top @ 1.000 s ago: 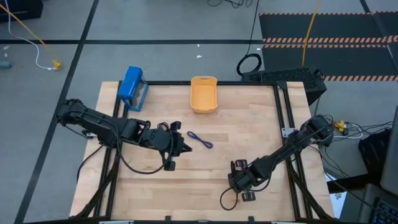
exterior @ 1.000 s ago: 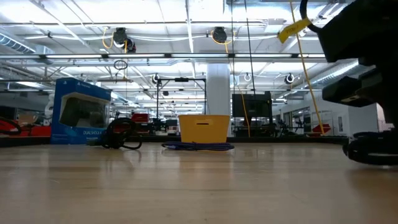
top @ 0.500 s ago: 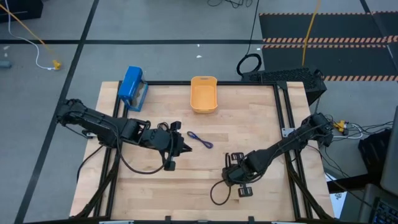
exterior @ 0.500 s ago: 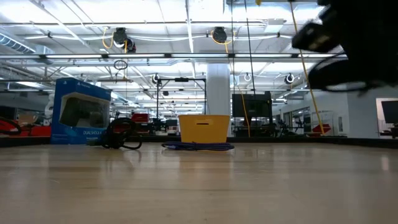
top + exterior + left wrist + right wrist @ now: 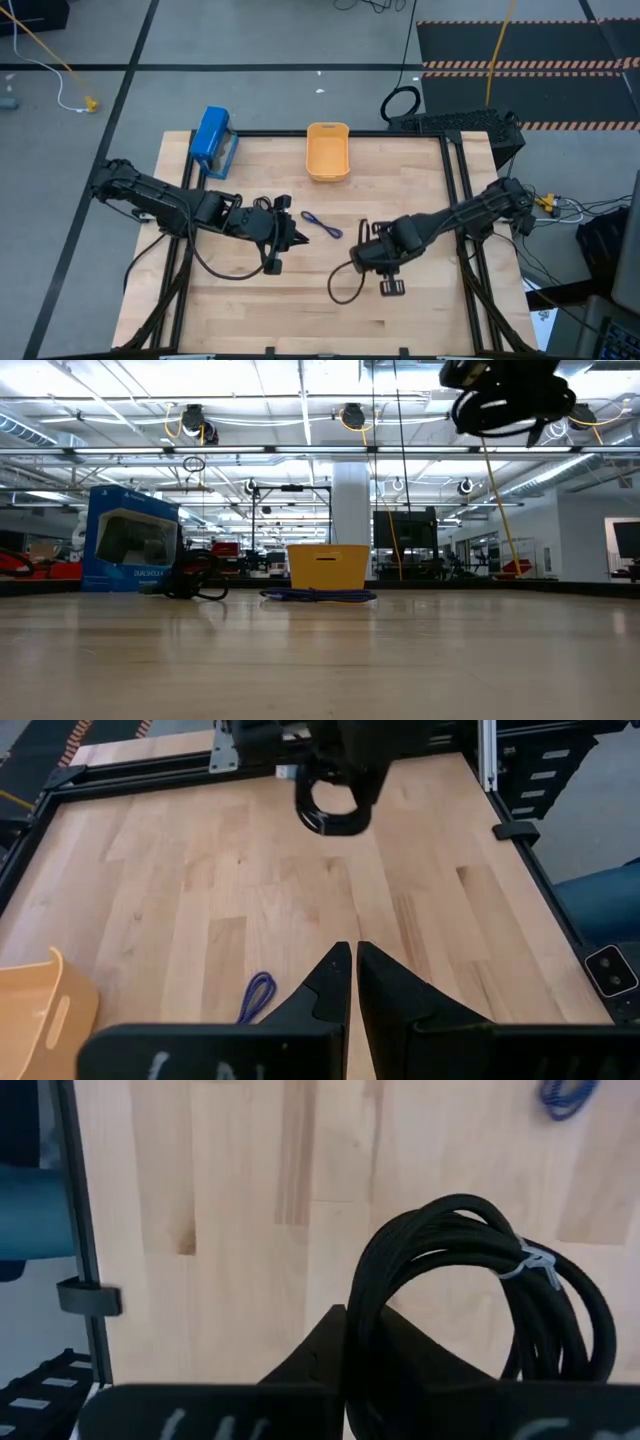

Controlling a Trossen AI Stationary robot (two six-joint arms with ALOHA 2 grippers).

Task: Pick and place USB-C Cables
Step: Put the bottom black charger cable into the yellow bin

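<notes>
My right gripper (image 5: 358, 265) is over the table's middle, shut on a black USB-C cable bundle (image 5: 343, 287), a coil bound with a white tie (image 5: 530, 1265). In the low view the coil (image 5: 510, 410) hangs high above the wood. The blue-purple cable (image 5: 322, 225) lies flat on the table between the two grippers, also seen in the left wrist view (image 5: 258, 995). Another black bundle (image 5: 197, 576) lies on the table by the left arm (image 5: 275, 204). My left gripper (image 5: 303, 240) is shut and touches nothing, just left of the blue-purple cable. The orange tray (image 5: 327, 152) stands at the far edge. My right gripper pinches the black coil between its two fingers across several strands of the loop (image 5: 365, 1295). The coil is lifted clear of the table. Its free loop stands out beyond the fingers (image 5: 480, 1280) and hangs below them (image 5: 510, 415).
A blue box (image 5: 212, 140) stands at the table's far left corner. Black frame rails run along the table's edges (image 5: 455, 180). A big black cord ring (image 5: 400, 103) and a yellow cord (image 5: 495, 50) lie on the floor beyond the far edge. Bare wood shows at the near side (image 5: 300, 320).
My right gripper has carried the black coil up off the table's near right part, rising and moving toward the far edge and a little left, closer to the blue-purple cable. The coil, which lay on the wood, now hangs clear.
</notes>
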